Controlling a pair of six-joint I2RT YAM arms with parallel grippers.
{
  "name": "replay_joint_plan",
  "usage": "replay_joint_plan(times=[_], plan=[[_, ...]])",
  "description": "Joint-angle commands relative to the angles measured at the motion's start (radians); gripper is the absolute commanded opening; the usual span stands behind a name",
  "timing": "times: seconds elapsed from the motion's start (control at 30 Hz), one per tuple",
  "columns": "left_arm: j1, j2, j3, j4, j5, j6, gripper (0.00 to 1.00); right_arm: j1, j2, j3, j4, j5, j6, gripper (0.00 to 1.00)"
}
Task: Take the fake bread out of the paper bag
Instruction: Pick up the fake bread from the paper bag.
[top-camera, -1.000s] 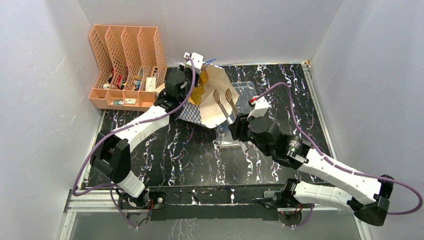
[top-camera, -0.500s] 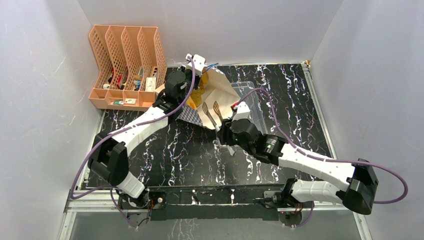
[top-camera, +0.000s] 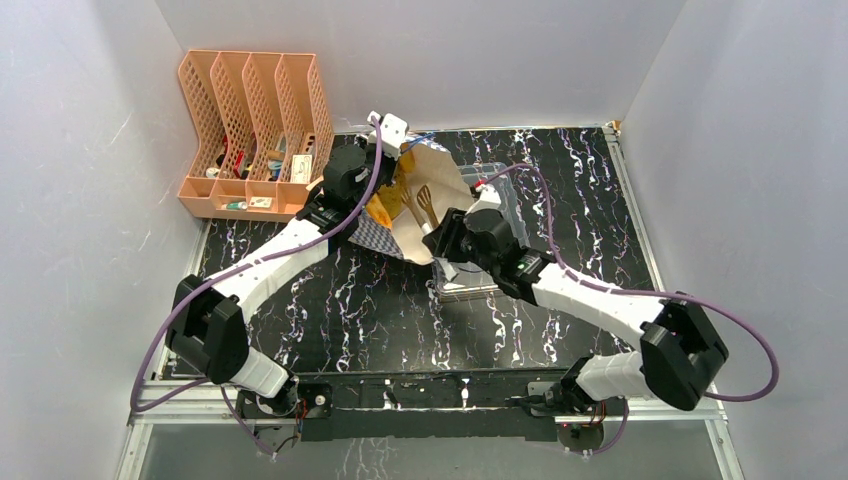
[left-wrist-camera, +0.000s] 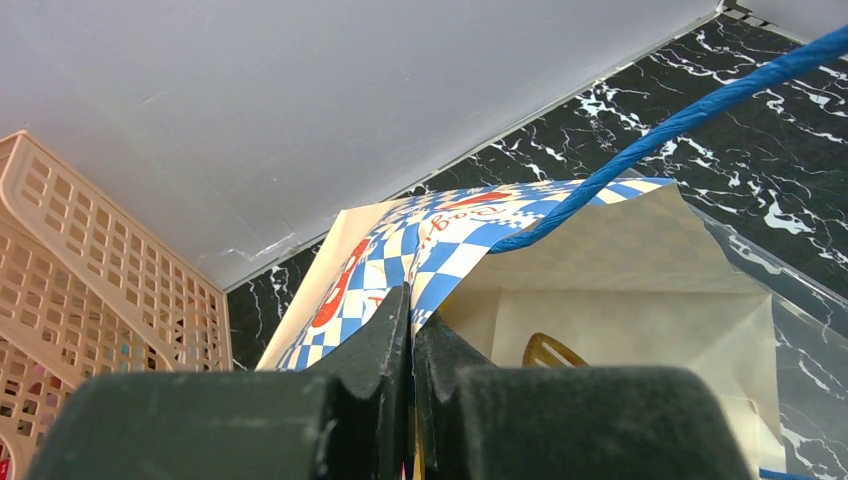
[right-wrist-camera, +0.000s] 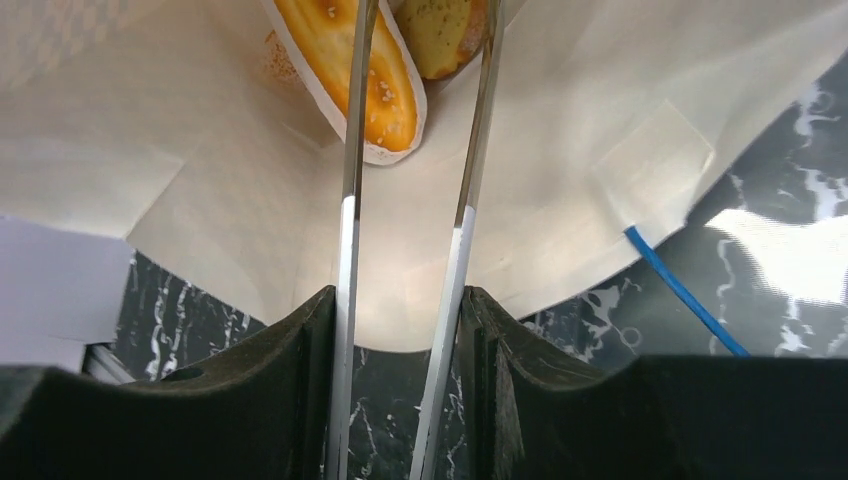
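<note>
In the upper middle of the top view, the tan kraft paper bag (top-camera: 450, 185) with a blue-and-white checkered band is lying on the black, white-veined bench (top-camera: 330, 300), its pale inside showing. The left end effector (left-wrist-camera: 411, 330) is pinching the bag's checkered rim, its fingers closed tight on the paper at the lower middle of the left wrist view. A blue cord handle (left-wrist-camera: 650, 140) is running from that rim toward the upper right corner.

The right end effector (right-wrist-camera: 400, 320) is gripping the thin metal tongs (right-wrist-camera: 350, 150). Its two dark fingers are pressing on the outer sides of the tongs' arms, which are reaching up the frame into the paper bag. At the top of the right wrist view a long golden toy loaf (right-wrist-camera: 385, 80) with seeds is lying inside the bag, behind the left tong arm and showing on both sides of it. A second, brownish piece of toy bread (right-wrist-camera: 445, 35) is sitting just right of it.

A clear plastic tray (top-camera: 500, 178) is showing at the bag's right edge. A peach mesh file organizer (top-camera: 250, 120) is standing at the upper left.
</note>
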Motion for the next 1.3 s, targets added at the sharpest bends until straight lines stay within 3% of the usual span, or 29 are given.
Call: replay_joint_plan(times=[0.0, 0.7, 1.27], plan=[[-0.006, -0.063, -0.004, -0.003, 0.033, -0.026, 0.00, -0.034, 0.045, 0.004, 0.206, -0.129, 0.089, 0.26], [-0.007, -0.063, -0.010, -0.021, 0.080, -0.028, 0.00, -0.115, 0.276, -0.001, 0.532, -0.269, 0.325, 0.30], [-0.008, -0.040, 0.012, -0.048, 0.113, -0.031, 0.00, -0.166, 0.424, 0.059, 0.699, -0.347, 0.390, 0.33]])
